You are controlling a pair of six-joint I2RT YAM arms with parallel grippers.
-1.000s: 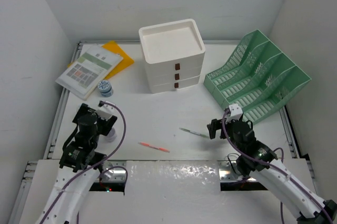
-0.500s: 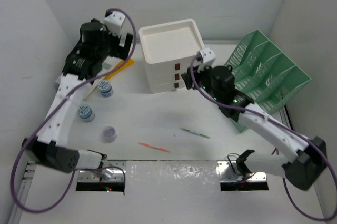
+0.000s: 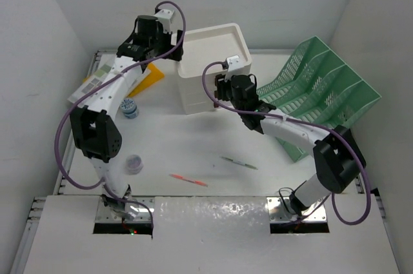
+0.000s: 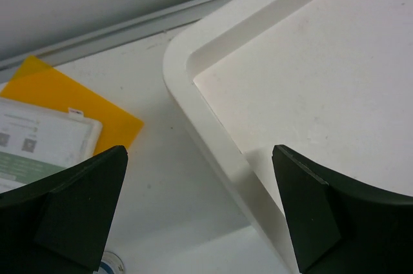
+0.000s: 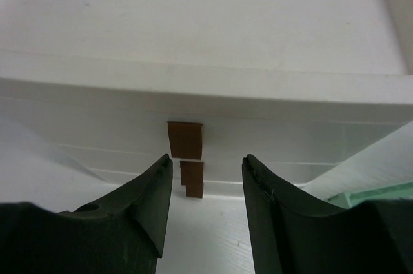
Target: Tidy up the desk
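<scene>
**Q:** ok so where were the edges, and how much room did we have to move?

**A:** The desk (image 3: 193, 135) filled the floor of the top view. White top, silver rails (image 3: 70, 138) on the left + far sides, white walls tight around it. We had bare space mid-desk, btw the drawer unit (image 3: 210, 51) and the near edge. The green file rack (image 3: 319, 90) sat far right, near the unit.

**Q:** grippers?

**A:** Left gripper (image 4: 199, 158) hung over the unit's far-left corner, fingers wide, nothing in them. Right gripper (image 5: 208, 164) faced the unit's front w/ a narrower gap, empty. The top brown handle (image 5: 185, 139) showed btw its fingers. Contact, we couldn't tell.

**Q:** counts?

**A:** We counted 2 pens, an orange pen (image 3: 189, 180) and a grey pen (image 3: 237, 162). 2 small rolls in sight, far roll (image 3: 130, 109) and near roll (image 3: 133, 163). 1 yellow folder (image 4: 84, 103) w/ 1 printed sheet (image 4: 39, 145) on it. Handles: the top one plus 2 below.
</scene>
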